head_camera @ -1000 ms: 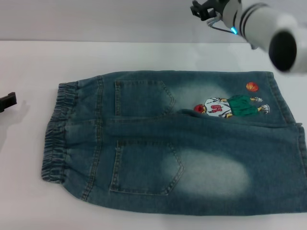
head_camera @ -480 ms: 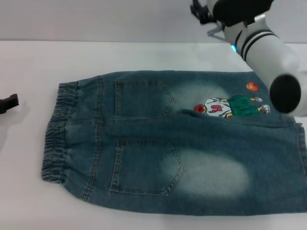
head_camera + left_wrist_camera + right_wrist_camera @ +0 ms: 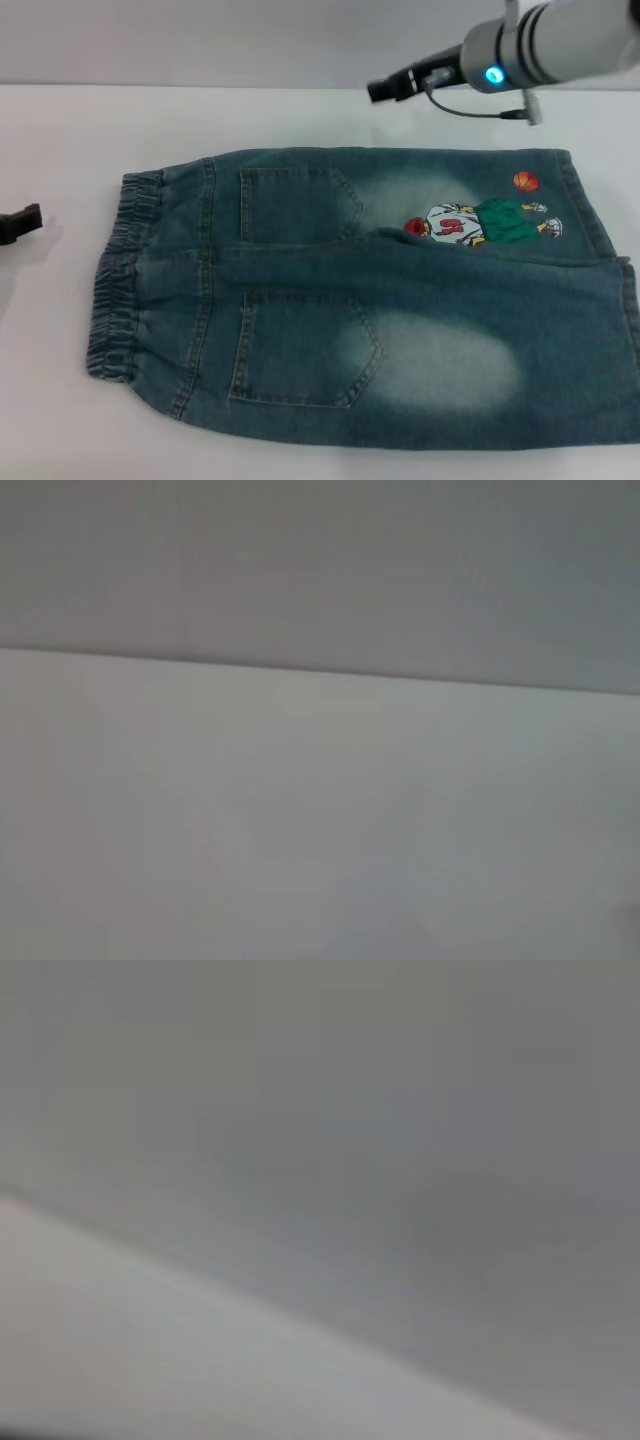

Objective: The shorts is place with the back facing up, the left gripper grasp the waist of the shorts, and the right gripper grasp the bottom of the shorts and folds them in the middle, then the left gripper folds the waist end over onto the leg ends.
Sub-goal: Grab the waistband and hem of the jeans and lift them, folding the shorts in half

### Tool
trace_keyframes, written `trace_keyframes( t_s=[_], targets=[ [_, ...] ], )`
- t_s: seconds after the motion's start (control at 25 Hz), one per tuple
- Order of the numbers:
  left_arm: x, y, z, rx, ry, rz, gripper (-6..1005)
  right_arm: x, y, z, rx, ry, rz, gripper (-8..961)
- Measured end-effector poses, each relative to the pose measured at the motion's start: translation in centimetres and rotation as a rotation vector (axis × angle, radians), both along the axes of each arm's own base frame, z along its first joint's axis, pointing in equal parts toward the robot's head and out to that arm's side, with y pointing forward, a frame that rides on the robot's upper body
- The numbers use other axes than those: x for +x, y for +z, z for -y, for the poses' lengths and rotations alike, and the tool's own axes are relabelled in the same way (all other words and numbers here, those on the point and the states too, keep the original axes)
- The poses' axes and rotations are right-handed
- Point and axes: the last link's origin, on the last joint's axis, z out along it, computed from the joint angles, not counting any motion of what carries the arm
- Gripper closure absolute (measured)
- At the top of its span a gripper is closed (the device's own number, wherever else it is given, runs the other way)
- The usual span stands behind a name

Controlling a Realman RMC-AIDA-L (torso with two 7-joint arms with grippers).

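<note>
Denim shorts (image 3: 370, 300) apart from pincers.

right end effector (image 3: 385, 89) swung leftward, arm lowered but still off shorts (image 3: 360, 300)

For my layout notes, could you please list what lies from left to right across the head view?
Black left gripper at the edge → gathered elastic waistband → two patch pockets → cartoon basketball-player print → straight leg hems.
</note>
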Motion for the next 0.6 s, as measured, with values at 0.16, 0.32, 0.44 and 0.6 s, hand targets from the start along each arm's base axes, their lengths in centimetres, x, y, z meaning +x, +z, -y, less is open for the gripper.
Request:
trace_keyframes(
  t_s=[0.16, 0.32, 0.44, 0.6],
  targets=[
    [-0.1, -0.2, -0.1, -0.001, 0.003, -0.006, 140, -0.8, 1.6, 0.7, -0.143, -0.021, 0.030, 241],
    [0.0, -0.2, -0.2, -0.003, -0.001, -0.009, 140, -1.8, 3.1, 2.3, -0.227, -0.021, 0.137, 242],
    [0.0, -0.2, -0.3, -0.006, -0.003, -0.017, 140, -2.2, 5.1, 3.7, -0.180, -0.008, 0.251, 243],
    [0.0, -0.2, -0.3, -0.006, -0.003, -0.018, 140, -1.8, 7.7, 5.0, -0.090, -0.041, 0.324, 244]
  ],
)
